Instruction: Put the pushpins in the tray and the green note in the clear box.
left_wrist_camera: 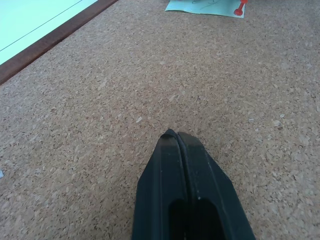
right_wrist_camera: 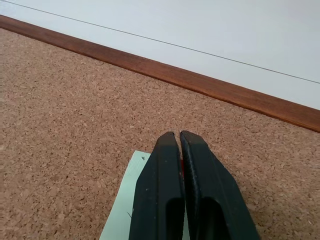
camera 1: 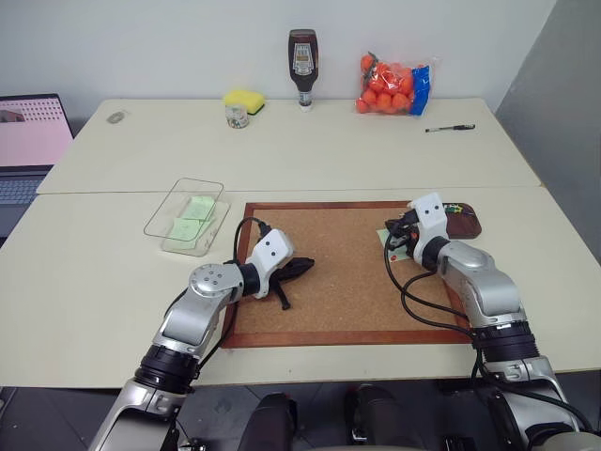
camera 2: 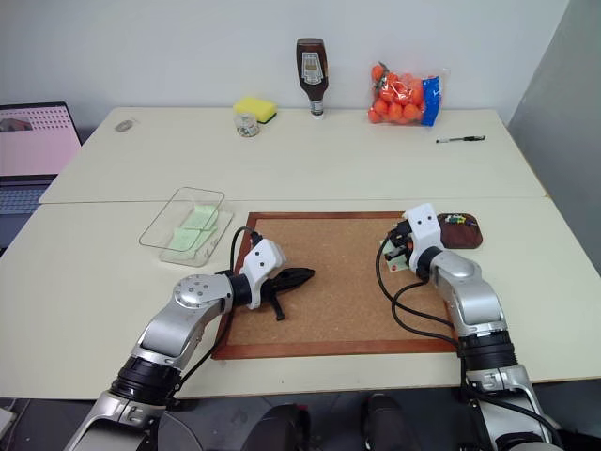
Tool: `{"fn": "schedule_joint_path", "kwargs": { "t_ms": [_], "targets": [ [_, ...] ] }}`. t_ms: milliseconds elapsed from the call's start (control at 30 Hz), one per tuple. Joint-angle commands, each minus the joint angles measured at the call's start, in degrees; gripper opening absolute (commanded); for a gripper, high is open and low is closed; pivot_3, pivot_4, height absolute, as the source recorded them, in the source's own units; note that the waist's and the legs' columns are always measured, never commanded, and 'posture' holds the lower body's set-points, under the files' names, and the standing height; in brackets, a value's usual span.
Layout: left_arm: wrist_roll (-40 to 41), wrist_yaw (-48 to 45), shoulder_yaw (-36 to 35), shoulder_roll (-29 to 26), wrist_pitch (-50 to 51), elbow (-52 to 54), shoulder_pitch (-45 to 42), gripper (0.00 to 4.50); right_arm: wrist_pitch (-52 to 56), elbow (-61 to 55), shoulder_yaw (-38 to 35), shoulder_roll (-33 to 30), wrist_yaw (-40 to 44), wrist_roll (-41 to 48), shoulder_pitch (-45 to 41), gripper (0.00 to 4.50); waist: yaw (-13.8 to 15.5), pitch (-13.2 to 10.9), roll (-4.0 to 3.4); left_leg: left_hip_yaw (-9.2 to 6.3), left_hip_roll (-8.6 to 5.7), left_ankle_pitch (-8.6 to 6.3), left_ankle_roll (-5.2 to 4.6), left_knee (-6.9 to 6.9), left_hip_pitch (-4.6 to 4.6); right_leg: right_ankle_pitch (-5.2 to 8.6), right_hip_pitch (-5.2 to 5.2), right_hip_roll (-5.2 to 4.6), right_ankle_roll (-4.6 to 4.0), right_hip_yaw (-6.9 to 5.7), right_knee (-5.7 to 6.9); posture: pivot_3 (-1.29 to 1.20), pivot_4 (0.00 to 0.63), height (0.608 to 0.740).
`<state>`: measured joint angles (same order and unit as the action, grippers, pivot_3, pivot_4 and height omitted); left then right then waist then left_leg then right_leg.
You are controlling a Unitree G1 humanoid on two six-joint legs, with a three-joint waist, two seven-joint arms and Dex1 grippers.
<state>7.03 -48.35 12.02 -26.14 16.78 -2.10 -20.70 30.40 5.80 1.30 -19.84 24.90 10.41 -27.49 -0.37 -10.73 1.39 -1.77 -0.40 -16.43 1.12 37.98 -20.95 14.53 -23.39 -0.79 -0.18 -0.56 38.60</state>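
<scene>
On the right side of the corkboard (camera 1: 329, 301) lies a pale green note (right_wrist_camera: 122, 210). My right gripper (right_wrist_camera: 179, 136) is shut over it, and a sliver of a red pushpin (right_wrist_camera: 181, 169) shows pinched between its fingers. Another red pushpin (left_wrist_camera: 240, 7) stands on the note's corner in the left wrist view. The dark brown tray (camera 1: 467, 226), just right of the board, holds a few coloured pushpins (camera 1: 454, 209). The clear box (camera 1: 185, 217), left of the board, has green slips inside. My left gripper (camera 1: 302, 268) is shut and empty, low over the board's left part.
A laptop (camera 1: 28, 141) sits at the far left. Along the back of the table are a yellow sponge (camera 1: 244, 99), a small jar (camera 1: 237, 116), a sauce bottle (camera 1: 302, 66), a bag of oranges (camera 1: 392, 86) and a pen (camera 1: 449, 128).
</scene>
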Motion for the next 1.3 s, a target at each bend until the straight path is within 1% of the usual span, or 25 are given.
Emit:
{"fn": "schedule_joint_path", "kwargs": {
  "t_ms": [33,400,600,700,833,1133,1200,1267,1300],
  "targets": [
    [-0.86,-0.66,1.41,-0.2,-0.02,0.59,0.29,0.0,-0.74,-6.19,-2.21,-0.22,0.48,1.81,-0.44,0.09,0.0,0.0,0.0,0.0,0.0,0.0,0.0,0.0,0.0,0.0,0.0,0.0,0.0,0.0,0.0,0.0,0.15,0.74],
    [-1.41,-0.64,1.65,-0.37,0.05,0.84,0.99,0.0,-0.29,-11.71,-3.99,-0.34,-0.13,3.6,0.79,0.09,0.01,0.0,0.0,-0.01,0.0,0.0,0.0,0.0,0.01,0.0,0.0,0.0,0.0,-0.01,0.0,0.0,0.15,0.74],
    [-1.42,-0.27,1.51,-0.25,-0.05,1.16,1.32,0.0,1.39,-13.34,-11.93,-3.58,-2.78,5.36,1.88,0.09,0.07,0.0,0.0,-0.01,0.0,0.0,0.0,0.0,-0.01,0.0,0.0,0.0,0.01,-0.01,-0.01,0.0,0.15,0.74],
    [-1.31,-0.34,1.41,-0.2,-0.36,0.97,1.26,0.0,0.63,-10.45,-14.58,-5.65,-4.72,3.96,2.07,0.09,0.11,0.0,0.0,0.0,0.0,0.0,0.0,-0.01,-0.01,0.0,0.0,0.0,0.01,0.0,-0.04,0.0,0.15,0.74],
    [-1.32,-0.73,1.84,0.11,-0.84,0.77,1.21,0.0,-1.53,-4.23,-13.96,-7.96,-5.72,1.01,0.91,0.09,0.1,0.0,0.0,0.04,0.0,0.0,0.0,-0.02,0.01,0.0,0.0,0.0,0.0,0.01,-0.02,0.0,0.15,0.74],
    [-1.62,-0.94,2.15,0.21,-1.23,0.72,1.21,0.0,-5.14,8.19,-12.57,-8.33,-6.73,-2.27,-1.75,0.09,0.08,0.01,-0.01,0.14,-0.01,0.0,-0.01,-0.01,0.01,0.0,0.0,0.0,0.01,0.08,-0.05,0.0,0.15,0.74],
    [-1.67,-0.95,2.11,0.04,-1.31,0.87,1.4,0.0,-6.29,10.37,-12.7,-7.9,-7.31,-2.71,-2.15,0.5,0.08,0.01,-0.02,0.13,-0.01,0.0,-0.01,-0.02,0.0,0.0,0.0,0.0,0.01,0.08,-0.06,0.0,0.15,0.74],
    [-1.72,-0.89,2.05,-0.02,-1.41,0.73,1.3,0.0,-7.17,11.34,-12.85,-7.7,-7.64,-3.01,-2.45,0.77,0.08,0.01,-0.02,0.13,-0.01,-0.01,-0.02,-0.02,-0.01,0.0,0.0,-0.01,0.0,0.08,-0.06,0.0,0.15,0.74],
    [-1.73,-0.86,2.01,-0.04,-1.43,0.69,1.25,0.0,-7.51,11.51,-12.85,-7.7,-7.78,-3.12,-2.49,1.01,0.08,0.01,-0.02,0.14,-0.01,-0.01,-0.02,-0.02,-0.01,0.0,0.0,-0.01,0.0,0.09,-0.06,0.0,0.15,0.74]
  ]
}}
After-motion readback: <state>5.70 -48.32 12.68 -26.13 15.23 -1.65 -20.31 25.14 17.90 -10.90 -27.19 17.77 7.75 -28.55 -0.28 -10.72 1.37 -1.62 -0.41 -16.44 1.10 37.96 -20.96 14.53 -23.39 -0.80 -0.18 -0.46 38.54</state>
